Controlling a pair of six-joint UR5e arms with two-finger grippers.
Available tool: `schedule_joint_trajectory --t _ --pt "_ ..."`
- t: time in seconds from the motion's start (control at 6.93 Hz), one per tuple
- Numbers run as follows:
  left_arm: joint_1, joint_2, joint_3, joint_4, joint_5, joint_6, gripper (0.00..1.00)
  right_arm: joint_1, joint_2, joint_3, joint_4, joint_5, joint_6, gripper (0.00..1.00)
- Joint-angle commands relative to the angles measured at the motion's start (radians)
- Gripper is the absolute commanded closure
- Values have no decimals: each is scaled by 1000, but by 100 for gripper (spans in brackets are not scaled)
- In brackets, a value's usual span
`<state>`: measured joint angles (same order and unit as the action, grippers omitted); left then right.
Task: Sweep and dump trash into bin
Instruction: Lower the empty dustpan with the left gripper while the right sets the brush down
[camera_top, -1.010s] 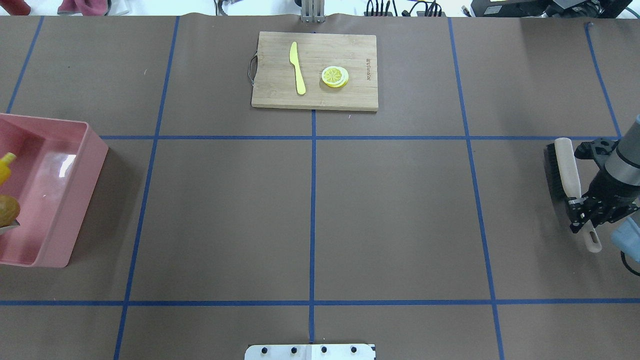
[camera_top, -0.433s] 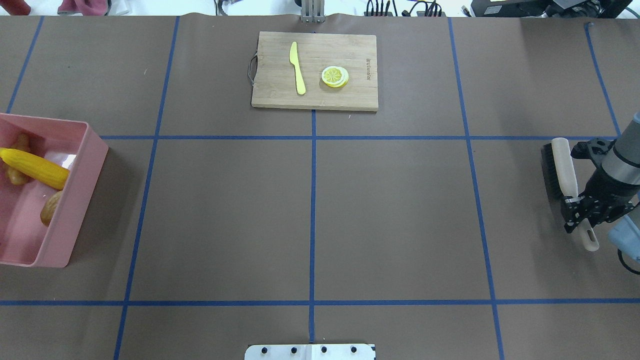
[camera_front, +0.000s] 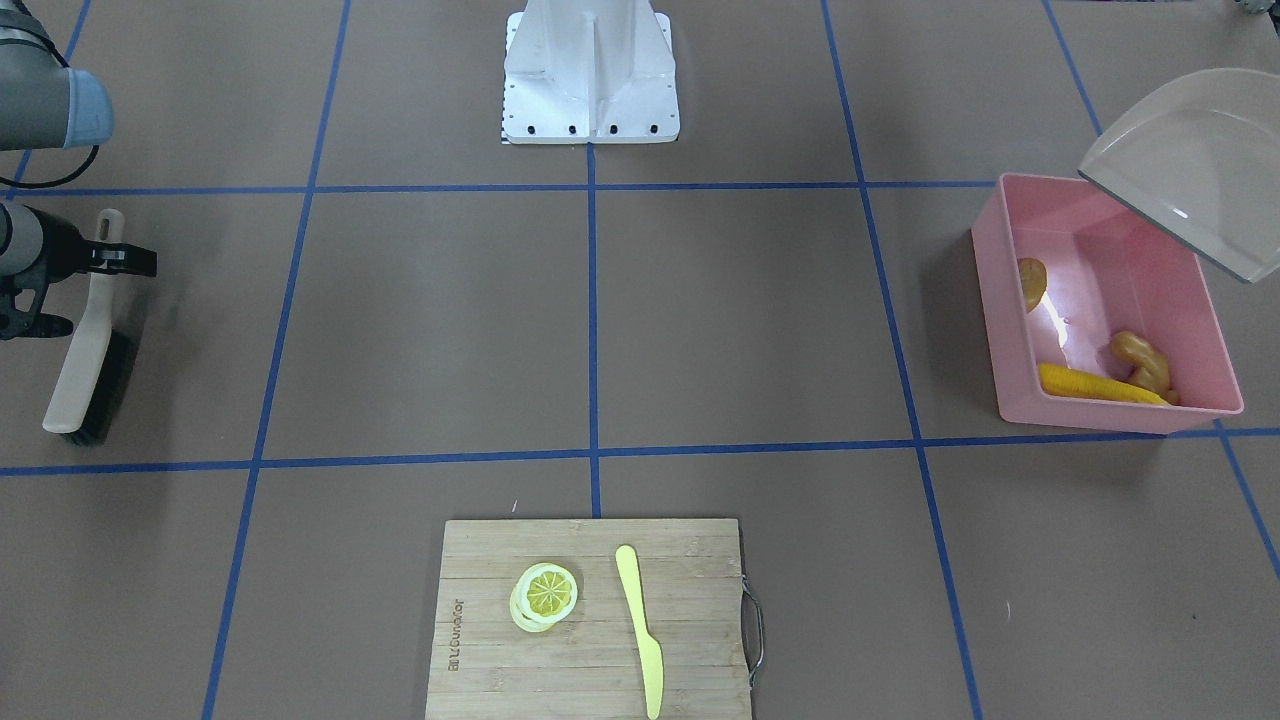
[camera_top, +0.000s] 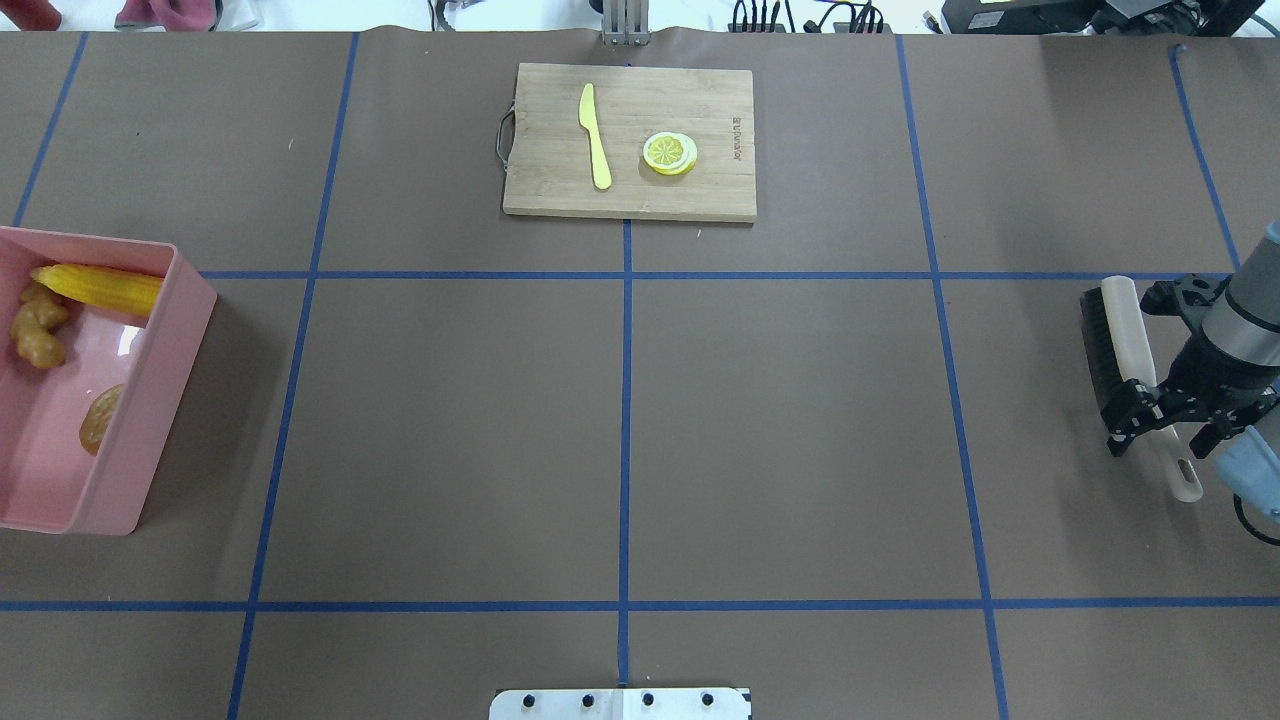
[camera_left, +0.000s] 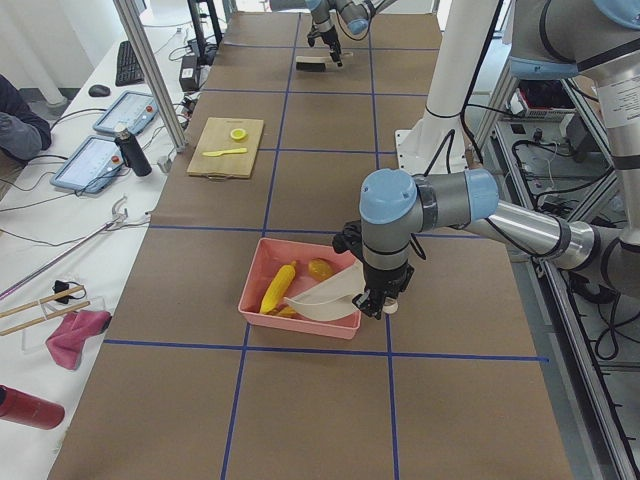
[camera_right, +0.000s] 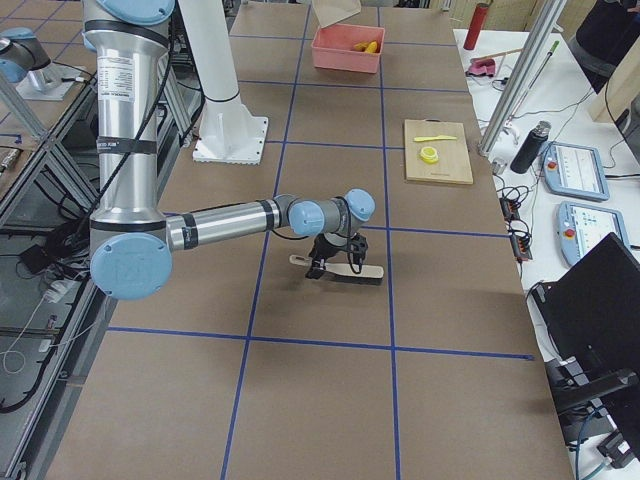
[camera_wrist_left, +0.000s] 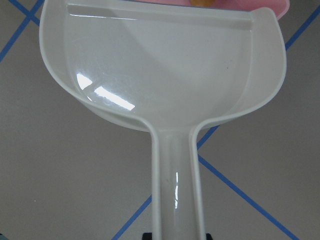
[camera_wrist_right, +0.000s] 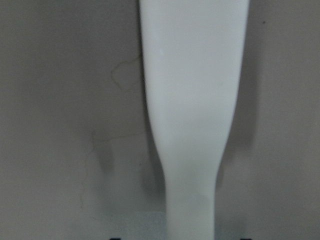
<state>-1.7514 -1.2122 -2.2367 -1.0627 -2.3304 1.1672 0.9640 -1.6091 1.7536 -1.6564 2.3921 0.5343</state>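
The pink bin (camera_top: 150, 400) stands at the table's left end and also shows in the front view (camera_front: 985, 300). In it lie the yellow corn cob (camera_top: 100, 287), the tan ginger root (camera_top: 38, 330) and the brown potato (camera_top: 98, 420). My left gripper (camera_wrist_left: 176, 236) is shut on the handle of the beige dustpan (camera_wrist_left: 160, 65), which hangs empty and tilted over the bin's edge (camera_front: 1180, 160). My right gripper (camera_top: 1167, 432) is open, its fingers spread either side of the handle of the brush (camera_top: 1125, 340), which lies on the table at the right end.
A wooden cutting board (camera_top: 630, 195) with a pale yellow knife (camera_top: 596, 135) and a lemon slice (camera_top: 669, 153) lies at the far middle. The robot's white base plate (camera_top: 620, 703) is at the near edge.
The corn, ginger and potato dropped into the bin and came to rest, the corn against the far wall. My right gripper opened and let go of the brush handle.
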Motion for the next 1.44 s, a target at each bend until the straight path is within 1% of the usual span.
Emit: schedule_joint_trajectory --t 0.0,0.14,0.29,0.43,0.58,0.72,0.87,1.01,1.15,1.3 --pt "54 -10 95 -235 -148 -6 100 66 12 13 3 2 -5 0" --pt "102 -10 124 -355 -156 -50 100 146 30 45 1 -10 -7 0" --pt "169 -10 140 -511 -156 -163 100 247 61 72 0 -11 -16 0" --pt "273 -10 159 -701 -155 -331 100 313 67 113 0 -52 -75 0" --pt "415 -24 190 -940 -139 -533 100 370 87 159 -6 -145 -228 0" --pt "560 -36 201 -1161 -92 -716 100 443 93 167 -9 -142 -259 0" --pt "711 -52 204 -1301 -19 -824 100 519 83 165 -8 -140 -258 0" --pt "812 -112 225 -1333 33 -842 100 530 72 158 -11 -145 -248 0" --pt "893 -227 292 -1326 48 -842 100 542 43 99 -2 -146 -254 0" --pt "979 -330 360 -1324 65 -844 100 571 16 60 1 -133 -267 0"
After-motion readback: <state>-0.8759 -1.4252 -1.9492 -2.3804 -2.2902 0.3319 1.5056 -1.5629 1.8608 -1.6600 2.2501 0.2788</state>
